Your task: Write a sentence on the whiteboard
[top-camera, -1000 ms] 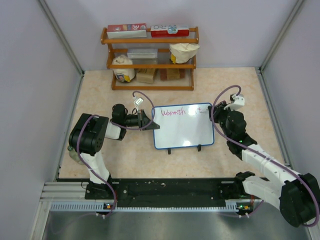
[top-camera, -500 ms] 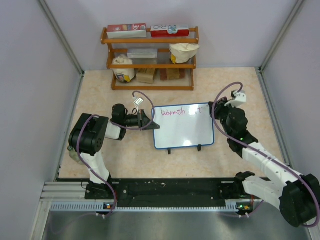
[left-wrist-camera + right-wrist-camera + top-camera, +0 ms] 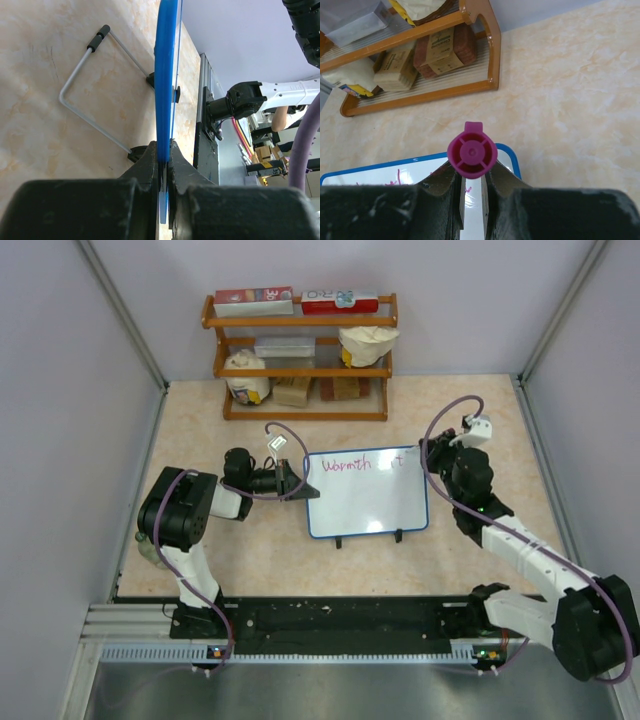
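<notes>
Fingers (image 3: 146, 167) of your left gripper (image 3: 163, 152) clamp the 9 o'clock edge of the upright glossy blue-framed whiteboard (image 3: 366, 504), your right gripper (image 3: 472, 184) pinches a magenta plastic marker (image 3: 472, 151) near its 2 o'clock corner, seemingly mid-sentence, so next lower the tip.

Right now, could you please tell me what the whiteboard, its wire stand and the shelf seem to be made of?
The whiteboard: glossy white coated surface, judging by its reflections; its blue frame looks like smooth plastic. The wire stand: bare grey metal rod, probably, with a black rubbery-looking tip. The shelf: orange-brown varnished wood, with a slight sheen.
</notes>
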`<action>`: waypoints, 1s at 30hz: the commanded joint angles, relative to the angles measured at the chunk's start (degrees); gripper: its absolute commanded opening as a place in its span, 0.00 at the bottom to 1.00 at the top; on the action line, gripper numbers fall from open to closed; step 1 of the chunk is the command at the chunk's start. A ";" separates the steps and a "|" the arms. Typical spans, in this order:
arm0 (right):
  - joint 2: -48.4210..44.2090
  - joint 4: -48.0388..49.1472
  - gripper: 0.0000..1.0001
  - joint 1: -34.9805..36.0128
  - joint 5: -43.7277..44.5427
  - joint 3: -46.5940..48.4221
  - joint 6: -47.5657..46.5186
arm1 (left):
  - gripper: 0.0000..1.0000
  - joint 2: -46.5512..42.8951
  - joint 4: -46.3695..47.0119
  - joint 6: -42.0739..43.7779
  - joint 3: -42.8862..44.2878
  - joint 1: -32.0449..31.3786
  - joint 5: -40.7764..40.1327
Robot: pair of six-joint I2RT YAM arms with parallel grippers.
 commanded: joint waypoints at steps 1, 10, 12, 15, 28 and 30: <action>0.79 2.56 0.00 -1.00 -0.42 2.80 -0.47 | 0.00 -0.33 -1.37 -0.19 1.08 0.08 -0.92; 1.23 2.91 0.00 -1.08 -1.13 1.22 0.32 | 0.00 -0.33 -1.46 -0.10 1.17 0.08 -0.83; 0.88 2.56 0.00 -1.00 -1.04 0.43 0.50 | 0.00 -0.33 -1.46 -0.10 1.17 0.08 -0.83; 0.27 2.21 0.00 -1.08 -1.13 -0.54 0.76 | 0.00 -0.33 -1.46 -0.10 1.17 0.08 -0.83; -2.55 0.19 0.00 -1.08 -2.09 -3.96 0.94 | 0.00 -0.33 -1.55 -0.10 1.08 0.08 -0.92; -2.90 0.01 0.00 -1.08 -2.27 -4.40 1.02 | 0.00 -0.33 -1.55 -0.19 1.08 -0.01 -0.92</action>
